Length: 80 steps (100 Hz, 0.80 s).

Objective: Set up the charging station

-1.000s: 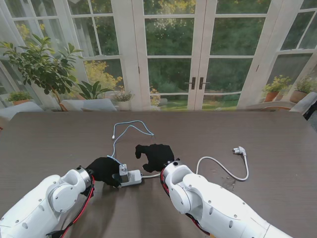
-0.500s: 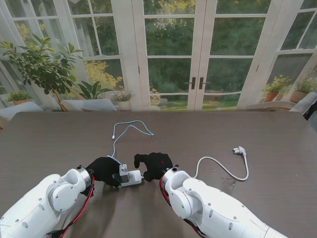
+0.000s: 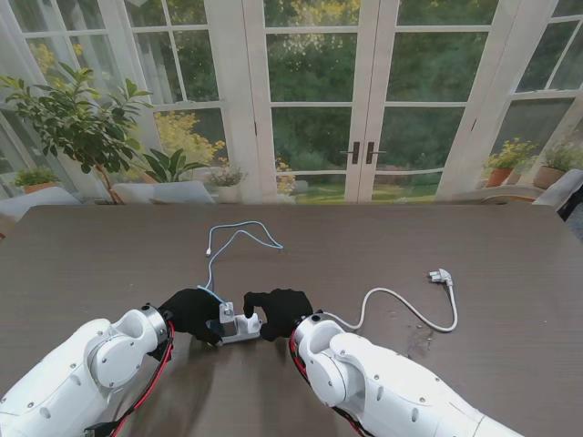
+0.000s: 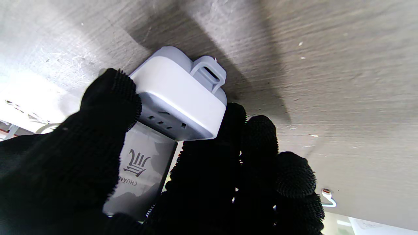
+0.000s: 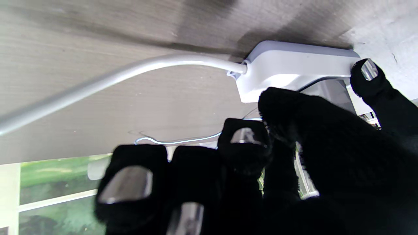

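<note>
Tabletop [image 3: 474, 237]: wide bare margins to all edges | left hand [image 3: 192, 312]: fingers gripped power strip [image 3: 239, 327] near my edge | right hand [image 3: 281, 310]: fingers curled at strip's cord end, grip undetermined | plug [image 3: 441, 276] lay well right.

We note a dark wood-grain table [image 3: 109, 246]. Beyond its far edge stand white-framed glass doors [image 3: 364, 100] with dark handles [image 3: 362, 152]. A leafy potted plant [image 3: 77, 118] stands on the left, smaller potted plants [image 3: 510, 162] on the right, greenery outside.
</note>
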Each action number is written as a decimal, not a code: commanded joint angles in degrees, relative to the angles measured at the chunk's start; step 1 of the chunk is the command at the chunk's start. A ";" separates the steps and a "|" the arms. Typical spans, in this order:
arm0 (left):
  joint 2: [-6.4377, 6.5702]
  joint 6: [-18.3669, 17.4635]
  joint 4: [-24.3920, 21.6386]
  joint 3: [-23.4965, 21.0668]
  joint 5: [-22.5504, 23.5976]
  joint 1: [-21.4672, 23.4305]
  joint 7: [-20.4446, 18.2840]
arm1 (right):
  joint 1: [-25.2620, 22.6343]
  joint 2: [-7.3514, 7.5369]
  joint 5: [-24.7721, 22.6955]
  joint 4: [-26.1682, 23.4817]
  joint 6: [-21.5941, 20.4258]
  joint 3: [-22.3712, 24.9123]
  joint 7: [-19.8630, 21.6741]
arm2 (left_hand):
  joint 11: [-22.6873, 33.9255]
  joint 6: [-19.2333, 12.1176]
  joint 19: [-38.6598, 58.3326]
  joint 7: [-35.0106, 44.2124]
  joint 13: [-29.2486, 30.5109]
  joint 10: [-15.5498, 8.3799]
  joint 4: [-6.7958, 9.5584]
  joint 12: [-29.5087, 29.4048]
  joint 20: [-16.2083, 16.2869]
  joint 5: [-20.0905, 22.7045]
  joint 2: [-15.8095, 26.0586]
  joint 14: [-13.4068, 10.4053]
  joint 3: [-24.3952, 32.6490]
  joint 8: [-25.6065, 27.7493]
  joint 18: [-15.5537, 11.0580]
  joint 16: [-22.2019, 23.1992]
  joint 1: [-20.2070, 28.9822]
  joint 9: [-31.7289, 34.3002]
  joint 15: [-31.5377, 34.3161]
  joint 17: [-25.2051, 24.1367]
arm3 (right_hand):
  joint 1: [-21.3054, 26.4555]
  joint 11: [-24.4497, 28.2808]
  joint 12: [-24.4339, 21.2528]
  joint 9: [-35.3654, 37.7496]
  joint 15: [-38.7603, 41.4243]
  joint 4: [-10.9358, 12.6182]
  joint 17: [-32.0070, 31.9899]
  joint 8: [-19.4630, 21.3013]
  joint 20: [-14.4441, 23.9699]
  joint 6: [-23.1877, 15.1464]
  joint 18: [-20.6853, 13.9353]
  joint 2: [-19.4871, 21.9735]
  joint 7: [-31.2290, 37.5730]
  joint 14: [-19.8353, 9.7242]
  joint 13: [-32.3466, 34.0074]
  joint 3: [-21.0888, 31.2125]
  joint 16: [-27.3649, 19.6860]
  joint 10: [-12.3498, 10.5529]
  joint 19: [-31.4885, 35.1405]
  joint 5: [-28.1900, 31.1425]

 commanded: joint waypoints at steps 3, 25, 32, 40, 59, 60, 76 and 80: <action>0.24 0.14 1.46 0.45 0.53 1.37 -2.26 | -0.24 -0.21 -0.29 -0.13 -0.13 -0.53 0.95 | 3.11 -13.02 3.00 14.13 1.45 -3.68 4.03 1.27 -0.18 9.69 4.89 -0.14 12.71 1.41 -2.86 0.28 17.18 4.25 1.98 1.16 | 0.37 0.97 0.69 6.57 6.70 1.81 2.59 -0.71 1.41 -0.59 -6.11 0.77 -30.33 -3.22 0.96 -0.81 -10.04 -0.17 13.68 0.68; 0.23 0.10 1.44 0.39 0.48 1.44 -2.29 | 0.13 -0.38 0.08 0.13 0.10 -1.53 1.69 | 3.11 -12.98 3.02 14.13 1.43 -3.61 4.03 1.28 -0.21 9.68 4.92 -0.14 12.67 1.40 -2.88 0.26 17.16 4.25 1.98 1.18 | 0.33 0.83 0.80 6.70 6.55 2.05 2.65 -1.13 1.54 -0.43 -6.92 1.28 -31.34 -3.86 1.01 -0.95 -9.49 -0.39 13.98 0.02; 0.23 0.12 1.45 0.36 0.49 1.47 -2.22 | 0.42 -0.48 0.40 0.34 0.33 -1.95 2.10 | 3.11 -12.89 3.03 14.12 1.46 -3.62 4.02 1.27 -0.22 9.65 4.86 -0.12 12.67 1.40 -2.89 0.27 17.17 4.26 2.00 1.19 | 0.16 0.76 0.83 6.50 6.50 2.12 2.65 -1.31 1.52 -0.44 -7.01 1.52 -31.84 -4.13 1.03 -1.01 -9.40 -0.50 13.94 -1.00; 0.24 0.15 1.36 0.24 0.55 1.59 -2.29 | 0.74 -0.68 0.72 0.73 0.58 -2.36 2.29 | 3.10 -13.01 3.05 14.14 1.48 -3.59 4.02 1.25 -0.22 9.69 4.86 -0.21 12.68 1.40 -2.93 0.24 17.15 4.26 2.00 1.21 | 0.19 0.75 0.88 6.30 6.47 2.24 2.67 -1.46 1.50 -0.39 -7.25 1.58 -32.22 -4.48 1.04 -1.03 -9.29 -0.82 13.91 -2.08; 0.26 0.25 1.22 0.11 0.49 1.81 -2.48 | 1.60 -1.24 1.40 1.99 1.04 -3.25 2.44 | 3.14 -12.91 3.08 14.12 1.49 -3.57 4.00 1.25 -0.24 9.67 4.86 -0.12 12.66 1.39 -2.94 0.24 17.15 4.36 2.06 1.24 | 0.00 0.93 0.91 6.11 6.43 2.42 2.75 -1.50 1.57 0.27 -7.89 1.78 -32.22 -5.12 1.07 -1.14 -8.99 -1.26 14.09 -3.99; 0.26 0.25 1.21 0.11 0.49 1.82 -2.49 | 1.65 -1.27 1.44 2.05 1.05 -3.29 2.44 | 3.13 -12.99 3.08 14.11 1.49 -3.57 4.00 1.24 -0.24 9.66 4.89 -0.14 12.66 1.38 -2.94 0.24 17.13 4.36 2.06 1.23 | 0.00 0.95 0.91 6.12 6.43 2.42 2.75 -1.50 1.58 0.32 -7.91 1.77 -32.20 -5.14 1.07 -1.14 -8.98 -1.25 14.11 -4.05; 0.26 0.28 1.18 0.10 0.46 1.86 -2.52 | 2.28 -1.33 1.65 2.28 1.39 -3.96 3.25 | 3.12 -12.92 3.10 14.14 1.45 -3.56 3.99 1.24 -0.26 9.68 4.90 -0.11 12.65 1.40 -2.91 0.22 17.12 4.31 2.08 1.25 | -0.37 1.05 0.81 6.03 6.33 2.50 2.74 -1.45 1.59 0.27 -8.04 2.08 -31.85 -5.60 1.10 -1.18 -8.83 -1.35 14.15 -4.32; 0.26 0.30 1.17 0.09 0.45 1.86 -2.52 | 2.33 -1.31 1.51 2.27 1.53 -4.08 3.34 | 3.15 -12.74 3.10 14.12 1.51 -3.52 4.00 1.25 -0.26 9.66 4.83 -0.09 12.68 1.40 -2.90 0.22 17.18 4.35 2.13 1.24 | -0.54 1.07 0.79 5.98 6.29 2.52 2.74 -1.44 1.59 0.27 -8.05 2.18 -31.75 -5.76 1.11 -1.19 -8.80 -1.53 14.15 -4.16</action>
